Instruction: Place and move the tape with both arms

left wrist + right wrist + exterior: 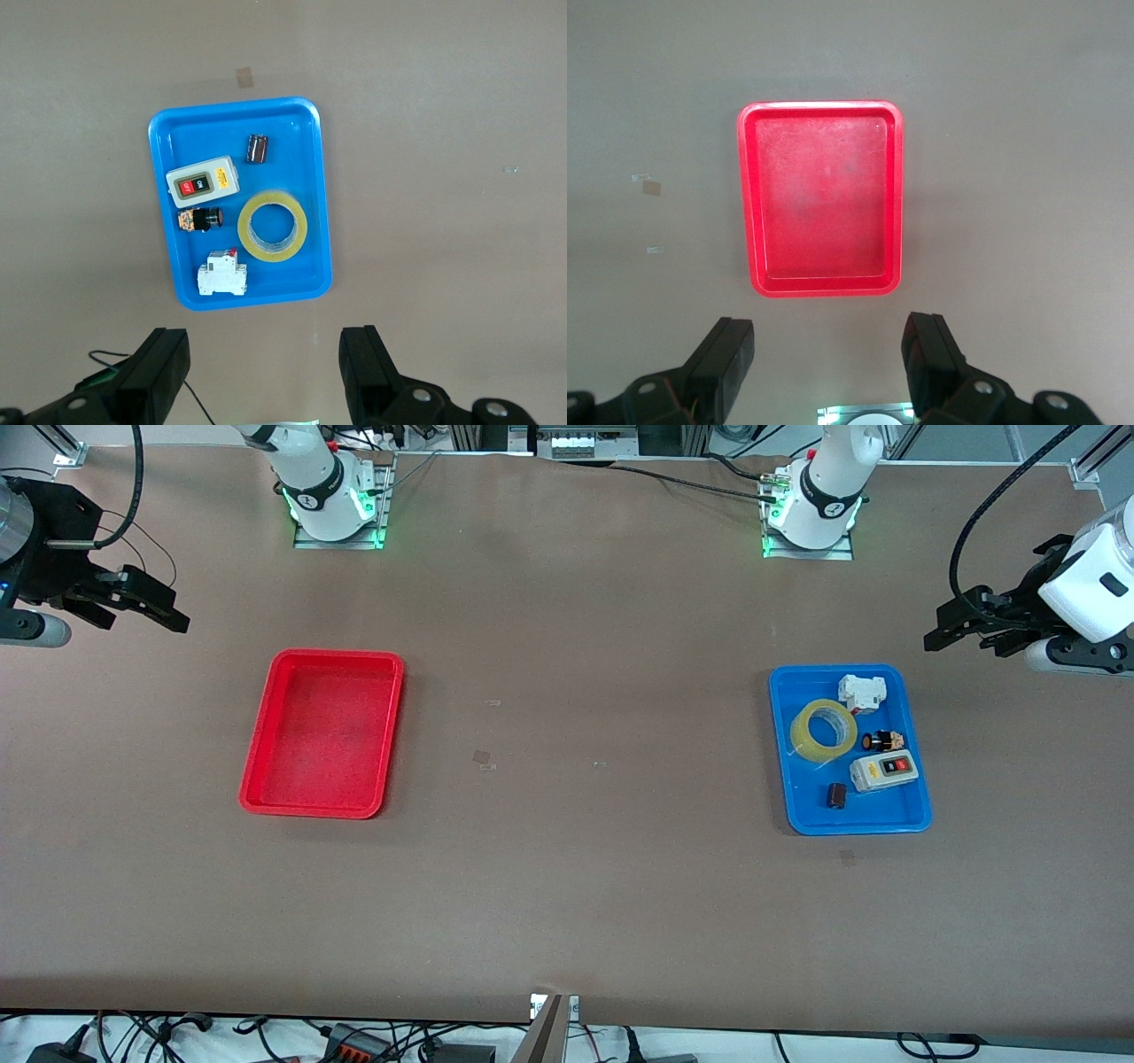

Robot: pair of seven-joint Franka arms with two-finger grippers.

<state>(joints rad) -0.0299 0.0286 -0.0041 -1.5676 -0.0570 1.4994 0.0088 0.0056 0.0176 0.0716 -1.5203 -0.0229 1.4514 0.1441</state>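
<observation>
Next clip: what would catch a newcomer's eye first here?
Two bright trays on the brown table: a red tray toward the right arm's end, with nothing in it, and a blue tray toward the left arm's end, holding the tape among small electrical parts. Both grippers, left and right, hang open in the air at the table's ends.

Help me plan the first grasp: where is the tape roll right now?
The tape lies flat in the blue tray toward the left arm's end of the table, beside the white breaker and the black push button.
</observation>
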